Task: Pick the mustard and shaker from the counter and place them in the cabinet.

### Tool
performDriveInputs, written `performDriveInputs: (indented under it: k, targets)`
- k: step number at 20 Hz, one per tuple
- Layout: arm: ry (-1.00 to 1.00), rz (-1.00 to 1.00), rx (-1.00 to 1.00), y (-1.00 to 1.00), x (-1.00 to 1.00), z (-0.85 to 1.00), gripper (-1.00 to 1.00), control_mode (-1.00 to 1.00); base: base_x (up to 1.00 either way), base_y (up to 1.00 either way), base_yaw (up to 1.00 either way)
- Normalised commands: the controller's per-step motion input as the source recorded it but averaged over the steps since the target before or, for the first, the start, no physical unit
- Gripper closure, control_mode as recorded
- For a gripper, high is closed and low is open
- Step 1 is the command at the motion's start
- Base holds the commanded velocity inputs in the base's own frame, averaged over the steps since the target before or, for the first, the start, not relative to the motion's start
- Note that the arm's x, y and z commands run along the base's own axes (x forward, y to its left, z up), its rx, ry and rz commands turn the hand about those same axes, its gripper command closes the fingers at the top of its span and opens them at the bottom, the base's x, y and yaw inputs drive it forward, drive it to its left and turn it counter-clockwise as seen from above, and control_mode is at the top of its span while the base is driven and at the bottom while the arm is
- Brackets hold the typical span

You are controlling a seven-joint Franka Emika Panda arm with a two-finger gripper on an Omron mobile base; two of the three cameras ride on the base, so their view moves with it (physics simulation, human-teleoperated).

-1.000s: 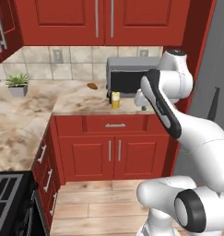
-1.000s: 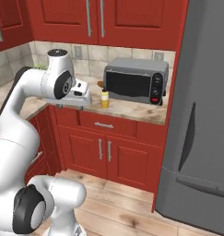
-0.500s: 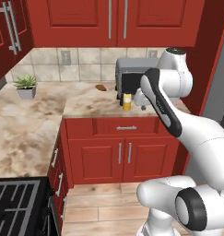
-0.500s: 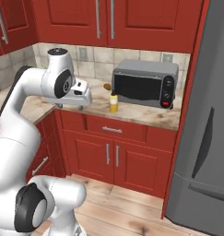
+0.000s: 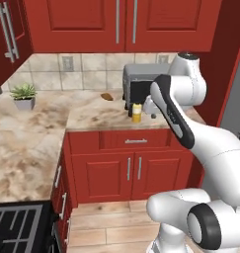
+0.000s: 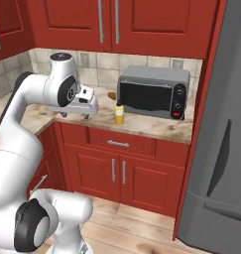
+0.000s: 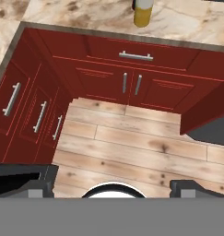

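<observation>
The mustard (image 5: 136, 112), a yellow bottle with a yellow cap, stands upright on the marbled counter (image 5: 92, 116) just in front of the microwave. It is also the mustard (image 6: 119, 115) in the right base view and the mustard (image 7: 143, 12) at the top edge of the hand view. My gripper (image 6: 75, 116) hangs open and empty, fingers down, left of the bottle and near the counter's front edge. The gripper (image 7: 111, 186) looks down at the wooden floor and red doors. The shaker stands just behind the mustard, and the red cabinets are in view above the counter.
A grey microwave (image 6: 152, 92) stands behind the mustard, with a brown lump (image 5: 107, 96) to its left. A potted plant (image 5: 23, 95) sits in the far corner. Red upper doors (image 5: 126, 22) hang above. A grey fridge (image 6: 221, 149) stands at the right.
Both base views have shifted as a whole, so the camera moved with the base; the microwave and mustard now sit further right in the picture. The gripper stays open and empty.
</observation>
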Motion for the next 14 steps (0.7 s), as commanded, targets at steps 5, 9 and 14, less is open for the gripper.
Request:
performDriveInputs:
  k: [5, 9, 14]
  targets:
    - [0.00, 0.00, 0.00, 0.00, 0.00, 0.00, -1.00, 1.00, 0.47, 0.14, -0.01]
    - [0.00, 0.00, 0.00, 0.00, 0.00, 0.00, -1.00, 1.00, 0.43, 0.22, 0.00]
    - [0.00, 0.00, 0.00, 0.00, 0.00, 0.00, -1.00, 1.00, 0.38, 0.19, 0.00]
